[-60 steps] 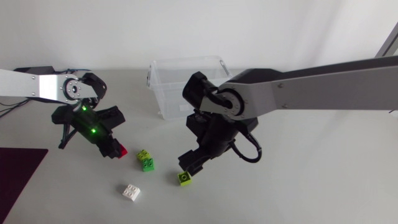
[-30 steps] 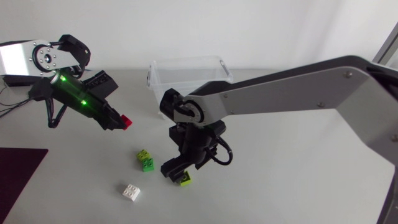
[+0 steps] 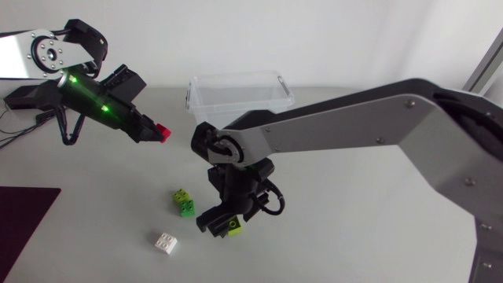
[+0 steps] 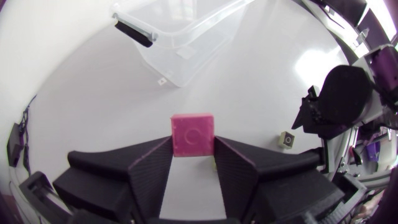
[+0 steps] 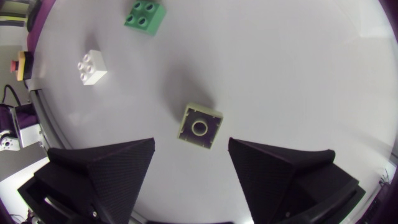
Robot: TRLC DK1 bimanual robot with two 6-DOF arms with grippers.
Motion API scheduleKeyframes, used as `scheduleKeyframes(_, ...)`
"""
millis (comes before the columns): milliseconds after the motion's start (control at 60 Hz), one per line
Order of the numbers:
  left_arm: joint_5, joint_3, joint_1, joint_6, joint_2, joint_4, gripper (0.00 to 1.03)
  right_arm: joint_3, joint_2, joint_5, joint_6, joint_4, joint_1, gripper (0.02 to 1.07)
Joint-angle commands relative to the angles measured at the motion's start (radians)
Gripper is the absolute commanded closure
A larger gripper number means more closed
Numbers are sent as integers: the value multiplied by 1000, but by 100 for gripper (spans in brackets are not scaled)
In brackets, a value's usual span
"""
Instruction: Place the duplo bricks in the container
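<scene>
my left tool (image 3: 153, 134) is shut on the red brick (image 4: 193, 134) and holds it up in the air. the box (image 3: 236, 76) is ahead of it, and the brick is not over the box yet. only the tips of the tool pinch the brick. i think it may slip out on the way. if i let go too soon, it may drop on the worktop (image 3: 354, 220) or hit the rim and bounce off.

my right tool (image 5: 191, 144) is wide open and holds nothing. the lime brick (image 5: 199, 126) lies on the worktop between its two fingers and touches neither. the brick sits a little turned. when the fingers close, they may push on its corners. then it may spin or pop out to the side. i cannot tell how high the tool is. if it goes down too far, the fingers may hit the worktop.

my right arm lies right in front of the box. my left arm must go that way too, so i think the two arms may bump.

the green brick (image 3: 185, 203) and the white brick (image 3: 165, 243) lie near the right tool. a wide swing may knock them away.
</scene>
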Motion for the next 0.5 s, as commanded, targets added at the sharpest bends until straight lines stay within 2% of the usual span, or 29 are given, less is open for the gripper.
scheduleKeyframes(0, 13, 39, 8, -27, -11, 3, 61, 21, 44, 15, 37, -13, 21, 30)
scheduleKeyframes(67, 13, 44, 8, -33, -11, 6, 61, 31, 61, 43, 51, -13, 32, 31)
scheduleKeyframes(250, 14, 42, 5, -46, -9, 26, 61, 42, 77, 89, 65, -5, 36, 52)
scheduleKeyframes(483, 14, 67, -18, -90, -8, 75, 61, 48, 99, 100, 69, 27, 32, 61)
